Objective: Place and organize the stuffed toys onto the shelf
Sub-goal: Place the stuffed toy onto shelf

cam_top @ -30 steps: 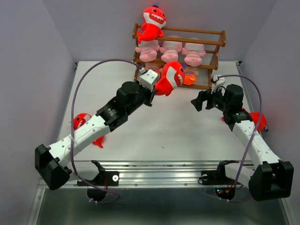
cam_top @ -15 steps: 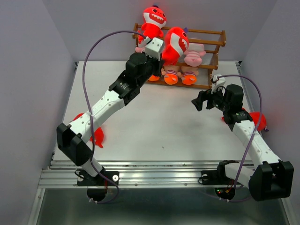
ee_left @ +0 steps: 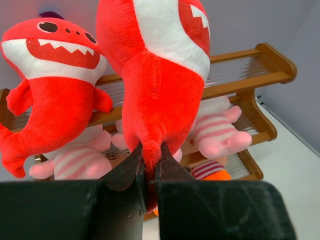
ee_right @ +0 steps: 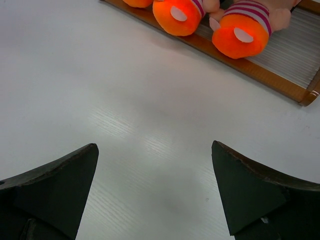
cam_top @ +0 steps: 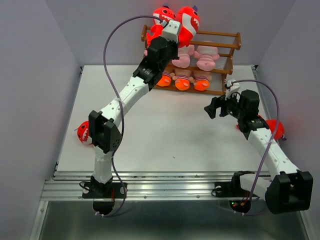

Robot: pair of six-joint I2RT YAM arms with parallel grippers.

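No lettering, label, brand name, number or sign can be read in any of the views: not on any stuffed toy [ee_left: 155, 85], on the shelf [cam_top: 220, 34] or on the bench [cam_top: 165, 135].

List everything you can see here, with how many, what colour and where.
shelf: one, brown wood, far side of the table
table: one, white
top-tier shark: one, red and white, left end of the shelf's top tier
held shark: one, red and white, beside the top-tier shark, gripped by its tail
left-side shark: one, red, on the table by the left arm
right-side shark: one, red, on the table behind the right arm
pink striped animals: three, one mostly hidden, middle tier
orange-footed dolls: three, bottom tier
left fingers: black, shut on the held shark's tail
right fingers: black, open, over bare table
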